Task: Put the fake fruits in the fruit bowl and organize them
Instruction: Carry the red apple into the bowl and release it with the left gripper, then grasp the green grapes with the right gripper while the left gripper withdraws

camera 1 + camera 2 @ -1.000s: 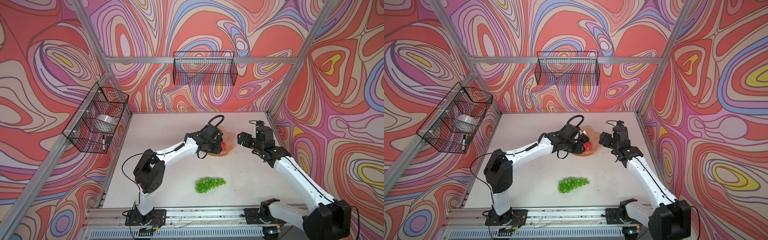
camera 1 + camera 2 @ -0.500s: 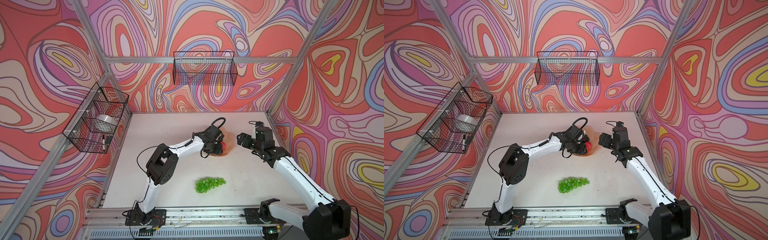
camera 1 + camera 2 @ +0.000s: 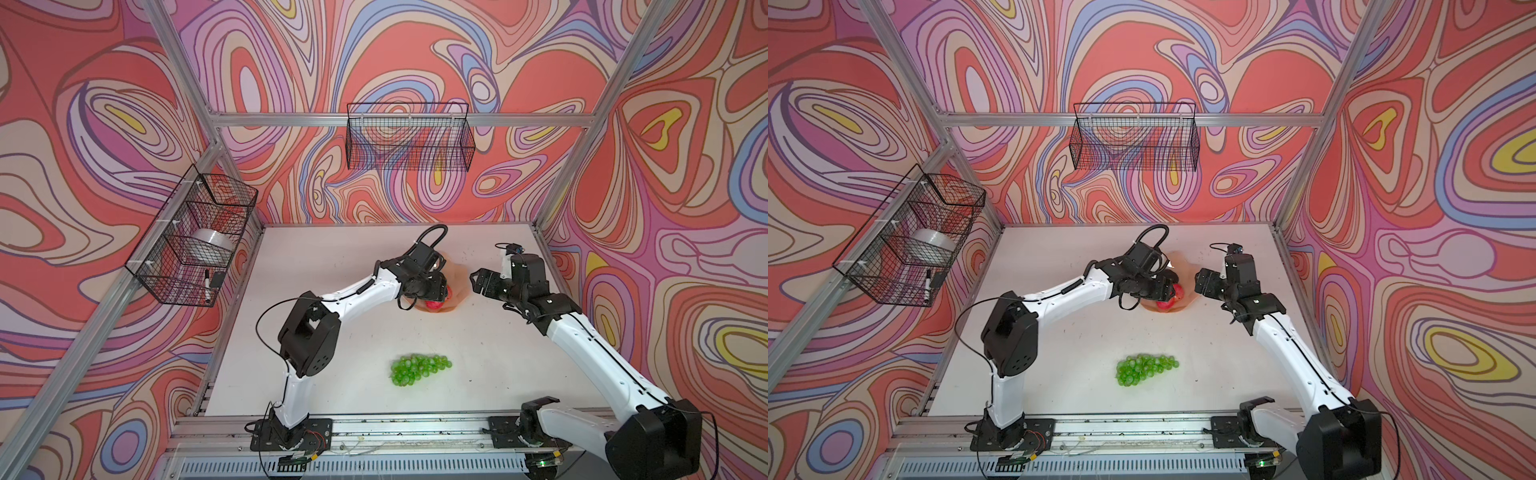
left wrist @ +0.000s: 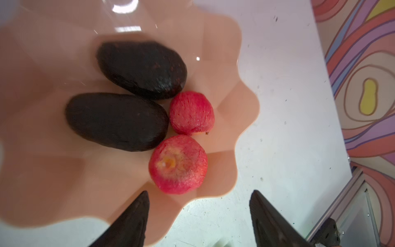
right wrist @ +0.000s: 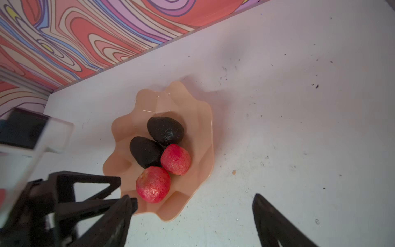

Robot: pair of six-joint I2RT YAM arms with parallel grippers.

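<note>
Four of the five fake fruits already lie in the fruit bowl [image 4: 42,171]: two avocados [image 4: 141,69] side by side and touching, with two apples [image 4: 192,113] tucked against their ends. What we have left to fetch is the bunch of grapes [image 3: 419,369], alone on the bare bench [image 3: 332,257], well apart from the bowl on its side toward the arm bases. From both sets of jaws the bunch therefore lies back toward the bases, so either arm must draw in rather than reach out. Its long axis runs crosswise to the line from bowl to bunch, the broad end toward the left arm's side and the tapered end toward the right arm's side. We judge a grip across the short width would suit best. The left arm [image 3: 357,291] is stretched forward with its wrist bent down over the bowl's rim; the left jaws are released, parted with nothing between them, and the nearer apple sits just beyond their tips. The right arm [image 3: 582,332] stands just beside the bowl on its own side, wrist turned in toward it; the right jaws are spread wide and empty. We judge the left jaws slightly nearer the grapes.
</note>
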